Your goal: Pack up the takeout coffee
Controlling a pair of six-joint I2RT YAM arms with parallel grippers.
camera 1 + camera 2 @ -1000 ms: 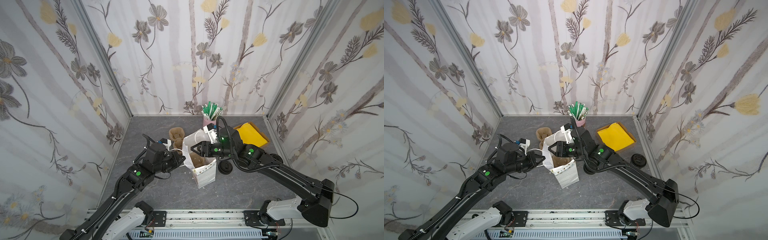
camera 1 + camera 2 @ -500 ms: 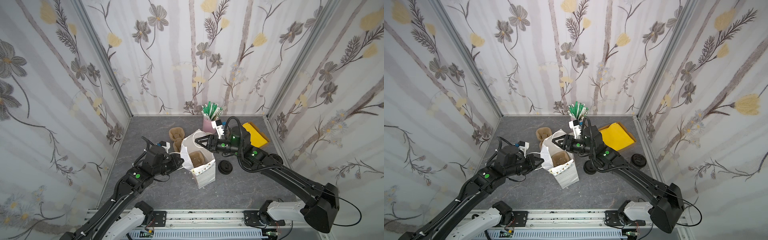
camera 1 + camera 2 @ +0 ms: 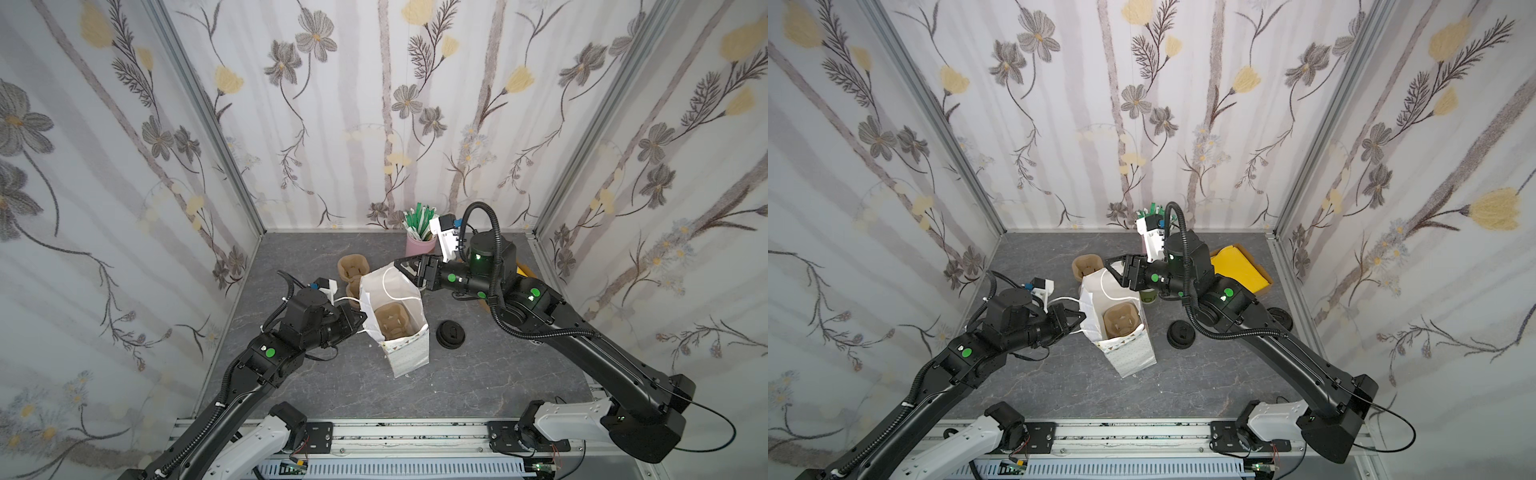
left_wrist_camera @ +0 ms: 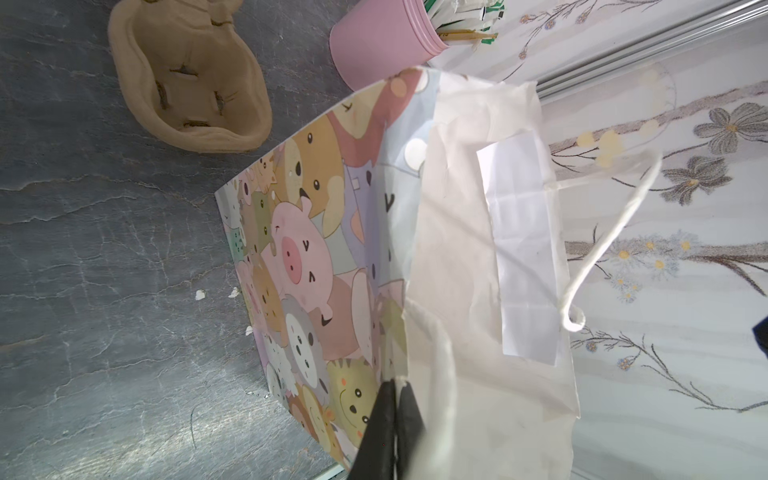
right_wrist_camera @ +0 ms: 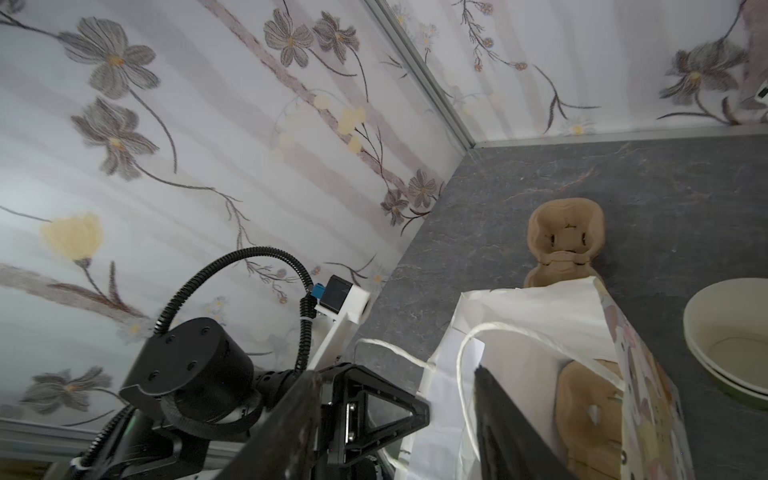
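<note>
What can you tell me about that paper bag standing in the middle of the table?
The paper bag stands upright and open on the grey table. It is white inside, printed outside with pastel cartoon animals, and has white cord handles. A brown pulp cup carrier sits inside it. The left gripper is shut on one rim, and the right gripper hangs open at the opposite rim.

Left gripper (image 4: 397, 387) pinched closed, right gripper (image 5: 397, 371) jaws apart, both arms reaching inward
</note>
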